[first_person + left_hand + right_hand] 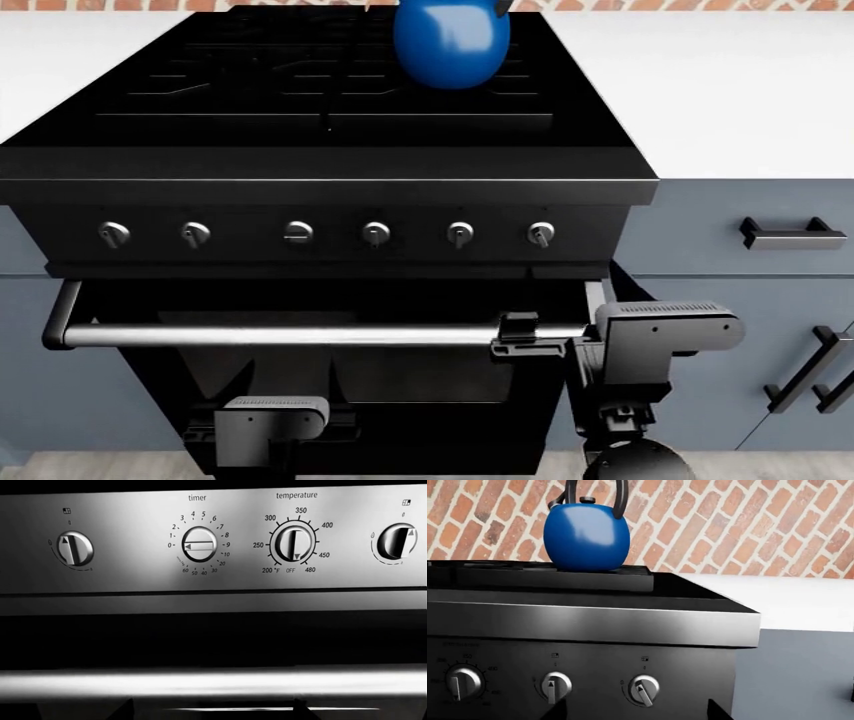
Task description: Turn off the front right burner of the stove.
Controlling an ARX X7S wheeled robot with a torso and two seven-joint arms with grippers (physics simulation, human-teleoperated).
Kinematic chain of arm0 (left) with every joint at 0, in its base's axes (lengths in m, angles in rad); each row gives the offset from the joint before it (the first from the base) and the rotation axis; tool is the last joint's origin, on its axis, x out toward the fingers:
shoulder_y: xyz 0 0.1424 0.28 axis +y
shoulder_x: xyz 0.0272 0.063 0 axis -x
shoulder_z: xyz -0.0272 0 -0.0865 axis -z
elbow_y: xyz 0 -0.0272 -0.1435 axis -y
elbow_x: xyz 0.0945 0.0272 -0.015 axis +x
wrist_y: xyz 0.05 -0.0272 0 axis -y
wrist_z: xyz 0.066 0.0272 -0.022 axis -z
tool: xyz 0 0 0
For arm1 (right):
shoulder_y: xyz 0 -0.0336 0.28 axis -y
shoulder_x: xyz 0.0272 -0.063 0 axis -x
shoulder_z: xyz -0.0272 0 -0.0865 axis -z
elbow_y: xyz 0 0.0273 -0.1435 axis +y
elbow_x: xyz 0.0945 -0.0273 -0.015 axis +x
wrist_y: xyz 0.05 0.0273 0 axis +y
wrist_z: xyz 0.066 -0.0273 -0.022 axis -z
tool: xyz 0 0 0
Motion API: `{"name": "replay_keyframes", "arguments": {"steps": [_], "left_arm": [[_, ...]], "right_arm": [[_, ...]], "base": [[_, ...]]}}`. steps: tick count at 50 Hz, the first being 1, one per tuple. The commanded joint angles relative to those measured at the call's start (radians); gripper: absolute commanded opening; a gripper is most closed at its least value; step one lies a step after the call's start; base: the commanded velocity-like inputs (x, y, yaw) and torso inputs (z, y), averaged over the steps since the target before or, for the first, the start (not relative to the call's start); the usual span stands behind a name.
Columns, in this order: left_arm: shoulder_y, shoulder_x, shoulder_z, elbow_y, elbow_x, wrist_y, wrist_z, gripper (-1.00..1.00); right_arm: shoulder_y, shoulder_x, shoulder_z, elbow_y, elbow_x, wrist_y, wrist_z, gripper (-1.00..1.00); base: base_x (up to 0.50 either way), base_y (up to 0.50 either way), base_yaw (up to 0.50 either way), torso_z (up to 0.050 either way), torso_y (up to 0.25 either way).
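My right arm sits at lower right of the head view, its gripper (534, 338) raised. My left gripper (274, 425) hangs low at bottom centre-left; I can't tell either jaw state.

The stove (334, 130) is seen from above and in front by the head view; its knob panel (213, 545) is faced closely by the left wrist view, and the rightmost knobs (644, 690) are shared from low down by the right wrist view

Even, bright light falls on a crisp render. The stove (334, 130) is deep black, with soft glare across its control panel (213, 540) and oven-door bar (294, 335).
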Motion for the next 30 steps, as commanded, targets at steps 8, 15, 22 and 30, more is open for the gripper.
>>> {"name": "replay_keyframes", "arguments": {"steps": [8, 15, 22, 30], "left_arm": [[-0.004, -0.008, 0.012, -0.007, -0.01, 0.004, -0.012, 1.0], [-0.006, -0.012, 0.016, -0.009, -0.014, 0.006, -0.016, 1.0], [-0.007, -0.015, 0.02, -0.01, -0.018, 0.006, -0.019, 1.0], [-0.009, -0.019, 0.025, -0.012, -0.022, 0.007, -0.023, 1.0]], "right_arm": [[0.174, -0.008, -0.037, 0.075, -0.014, 0.164, 0.032, 1.0], [0.188, -0.01, -0.035, 0.15, -0.018, 0.164, 0.045, 1.0], [0.21, -0.022, -0.031, 0.206, -0.001, 0.178, 0.046, 1.0], [0.249, -0.027, -0.047, 0.276, -0.003, 0.163, 0.041, 1.0]], "base": [[0.0, 0.0, 0.0, 0.0, 0.0], [0.0, 0.0, 0.0, 0.0, 0.0], [0.0, 0.0, 0.0, 0.0, 0.0], [0.0, 0.0, 0.0, 0.0, 0.0]]}}
